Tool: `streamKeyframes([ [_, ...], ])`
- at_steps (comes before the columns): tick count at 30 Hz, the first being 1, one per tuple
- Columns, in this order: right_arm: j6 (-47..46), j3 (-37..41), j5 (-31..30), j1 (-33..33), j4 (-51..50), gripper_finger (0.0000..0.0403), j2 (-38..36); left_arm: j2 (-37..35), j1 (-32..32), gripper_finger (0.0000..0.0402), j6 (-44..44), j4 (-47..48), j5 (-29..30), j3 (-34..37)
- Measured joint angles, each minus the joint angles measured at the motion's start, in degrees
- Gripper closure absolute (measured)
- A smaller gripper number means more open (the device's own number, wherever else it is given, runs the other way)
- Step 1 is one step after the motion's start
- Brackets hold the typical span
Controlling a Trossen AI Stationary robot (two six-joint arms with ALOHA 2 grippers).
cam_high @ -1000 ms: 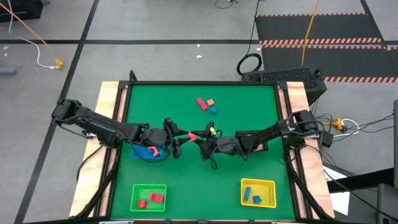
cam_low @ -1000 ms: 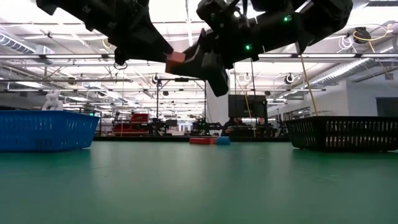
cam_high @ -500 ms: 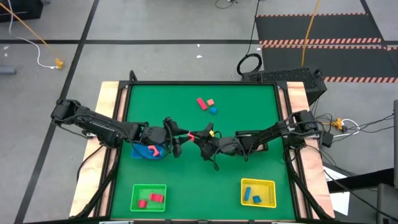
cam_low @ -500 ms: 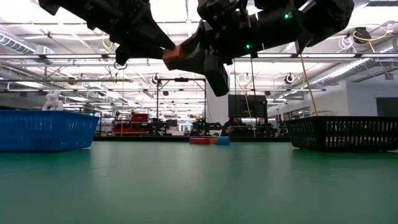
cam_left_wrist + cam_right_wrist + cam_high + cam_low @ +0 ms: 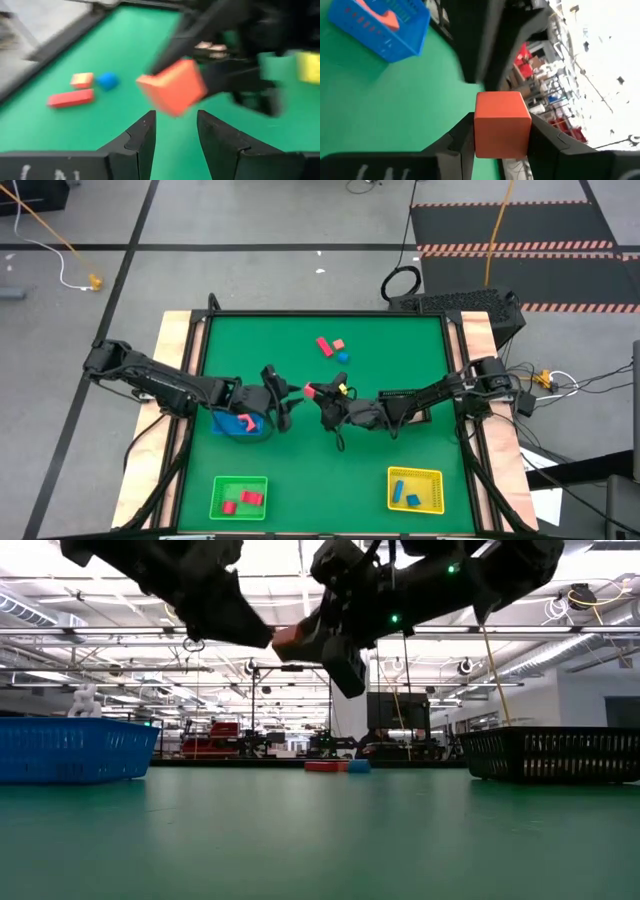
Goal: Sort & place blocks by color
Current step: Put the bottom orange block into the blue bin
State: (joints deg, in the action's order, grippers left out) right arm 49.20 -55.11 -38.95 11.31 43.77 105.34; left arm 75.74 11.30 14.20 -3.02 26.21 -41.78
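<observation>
A salmon-orange cube (image 5: 310,391) hangs in the air over the middle of the green table, between my two grippers. My right gripper (image 5: 501,122) comes from the table's right side and is shut on it. My left gripper (image 5: 175,117) faces it from the left and is open. The cube (image 5: 172,87) sits just past its fingertips, and I see no touch. On the table's far part lie a red bar (image 5: 324,346), a salmon block (image 5: 339,344) and a blue block (image 5: 343,357). My right gripper pinches the cube by two opposite faces (image 5: 480,135) between its two fingers (image 5: 462,137). The fingers reach in about level from the table's right side. The cube (image 5: 292,637) is lifted well clear of the table.
A blue tray (image 5: 228,426) with a salmon block stands below my left arm. A green tray (image 5: 218,485) with red blocks and a yellow tray (image 5: 434,476) with blue blocks stand near the front edge. A black tray (image 5: 555,753) stands under my right arm.
Both grippers have stayed in the air at the table's middle. Both wrists have rolled a little, and the cube has turned with my right gripper.
</observation>
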Motion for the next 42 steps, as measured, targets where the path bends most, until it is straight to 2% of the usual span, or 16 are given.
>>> streamKeyframes([
  [3,-1.0,0.11,-0.05,0.03,-0.3,0.0281,0.04,0.03,-0.1,0.0256,-0.43,2.26,3.79,0.0],
  [6,-0.98,0.11,-0.01,0.09,-0.32,0.0281,0.03,0.01,0.01,0.0256,-1.13,2.84,3.84,0.0],
  [13,-1.96,0.22,-0.15,0.96,-0.46,0.0282,0.04,0.01,3.15,0.0256,-12.1,6.38,3.61,0.0],
  [16,-2.0,0.22,-0.14,1.69,-0.51,0.0282,0.04,-0.04,4.71,0.0256,-13.71,5.92,3.62,0.0],
  [25,-2.67,0.31,-0.21,3.13,-0.29,0.0282,0.04,-0.07,6.51,0.0242,-7.6,3.98,4.14,0.0],
  [29,-7.52,0.31,-0.23,3.06,-0.29,0.0282,0.06,-0.1,6.46,0.0227,-10.51,2.19,3.81,0.02],
  [34,-15.79,0.33,-0.11,3.08,-0.31,0.0282,0.06,-0.1,6.46,0.0225,-2.48,-0.28,3.39,0.02],
  [38,-18.75,0.33,-0.01,3.06,-0.29,0.0282,0.06,-0.1,6.39,0.0236,-1.79,-0.37,3.3,0.02],
  [42,-18.68,0.33,-0.01,3.08,-0.29,0.0282,0.08,-0.1,6.8,0.024,1.47,-0.57,-3.15,0.02],
])
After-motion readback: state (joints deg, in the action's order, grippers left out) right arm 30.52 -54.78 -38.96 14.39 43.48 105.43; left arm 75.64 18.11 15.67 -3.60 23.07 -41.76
